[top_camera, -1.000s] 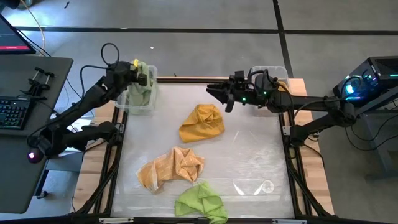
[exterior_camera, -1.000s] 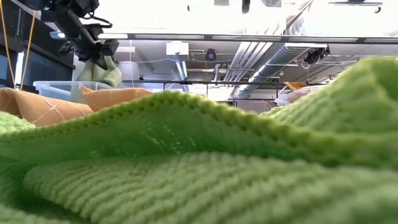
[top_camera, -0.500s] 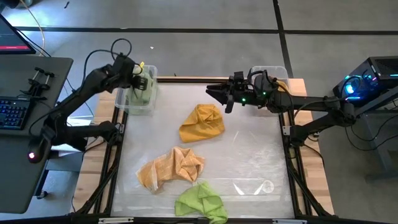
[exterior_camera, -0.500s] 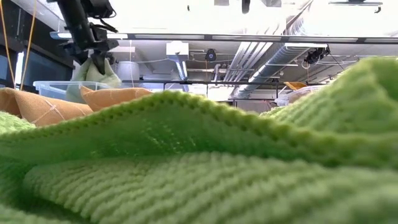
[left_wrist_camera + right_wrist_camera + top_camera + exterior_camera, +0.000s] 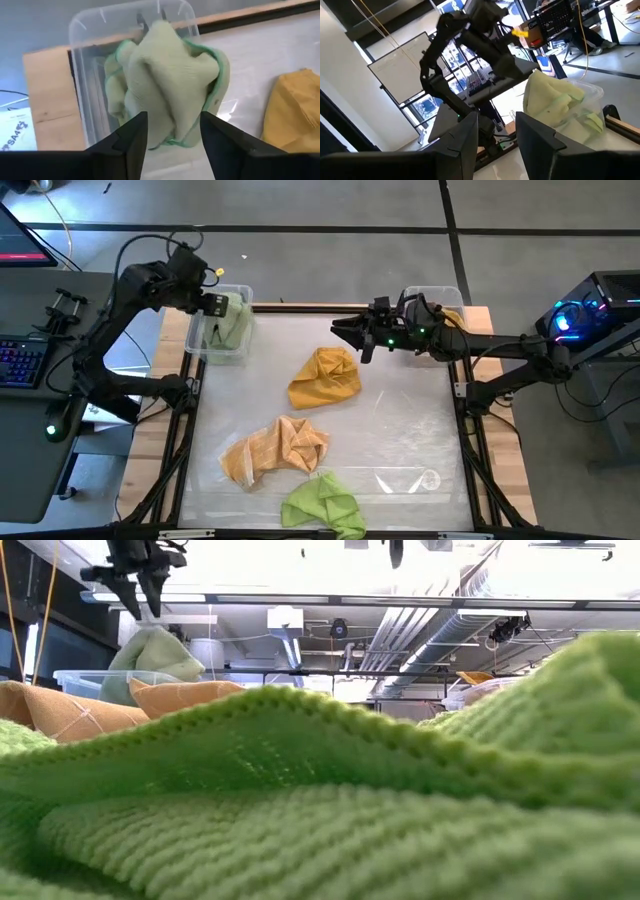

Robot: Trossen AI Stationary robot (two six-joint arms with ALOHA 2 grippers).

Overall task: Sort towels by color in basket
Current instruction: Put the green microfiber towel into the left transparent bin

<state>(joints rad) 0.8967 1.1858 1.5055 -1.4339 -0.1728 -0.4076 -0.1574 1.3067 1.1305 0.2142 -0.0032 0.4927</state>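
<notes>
Mustard towel lies at table centre, apart from bin-filling sage towel (image 5: pixel 231 323) and both empty, parted grippers.

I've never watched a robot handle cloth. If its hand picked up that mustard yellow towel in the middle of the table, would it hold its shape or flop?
Probably flop: the mustard yellow towel lies crumpled in soft folds, so it would likely drape and hang. It looks light, a small cloth. Pushed, it would likely bunch or slide on the table rather than roll, though how slippery that surface is, I can't tell.

Sage towel (image 5: pixel 231 323) heaped in a clear bin (image 5: pixel 195 343); mustard (image 5: pixel 325 376), orange-tan (image 5: pixel 275 450), lime (image 5: pixel 322 505) towels crumpled on the table.
</notes>
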